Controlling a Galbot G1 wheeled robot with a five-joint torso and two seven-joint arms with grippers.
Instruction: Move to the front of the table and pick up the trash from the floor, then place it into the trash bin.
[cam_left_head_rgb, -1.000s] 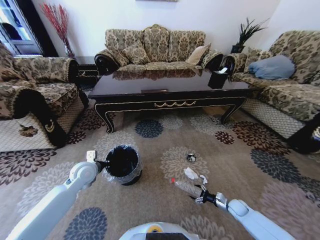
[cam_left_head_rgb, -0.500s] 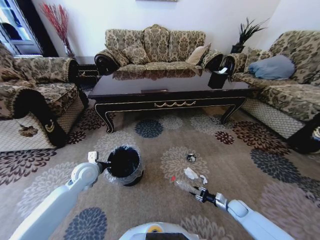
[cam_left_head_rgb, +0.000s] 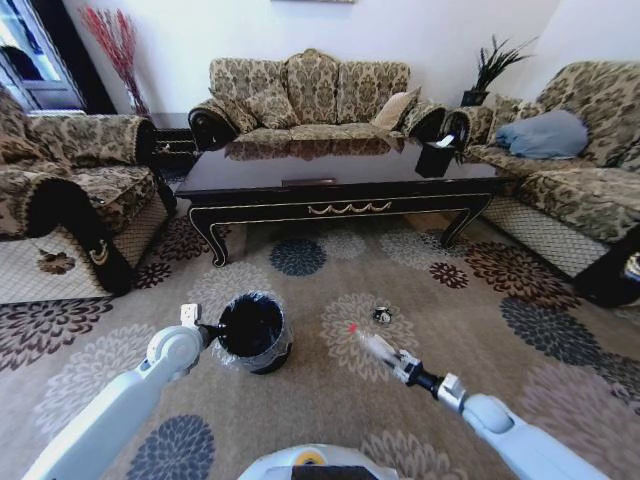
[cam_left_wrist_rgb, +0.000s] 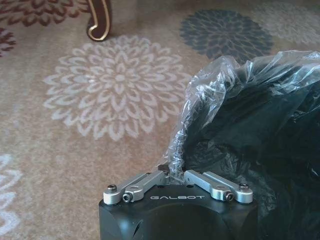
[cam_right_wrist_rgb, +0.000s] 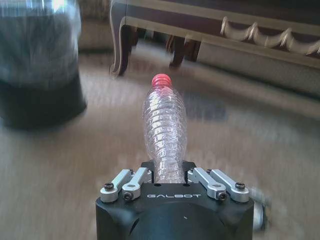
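Clear plastic bottle (cam_right_wrist_rgb: 165, 135) clamped in right gripper (cam_right_wrist_rgb: 169, 176).

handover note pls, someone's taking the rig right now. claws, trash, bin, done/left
Left claw: shut on the liner of the trash bin, at its rim.
Right claw: shut on the bottle, red cap pointing ahead, off the floor, right of the bin, not over it yet.
Small shiny piece lies on the carpet in front of the table.
Done: robot is at the table front, bottle picked.
Left: bottle into the bin, then the shiny piece. Paper wad can't be made out in the head view; check near the right arm.
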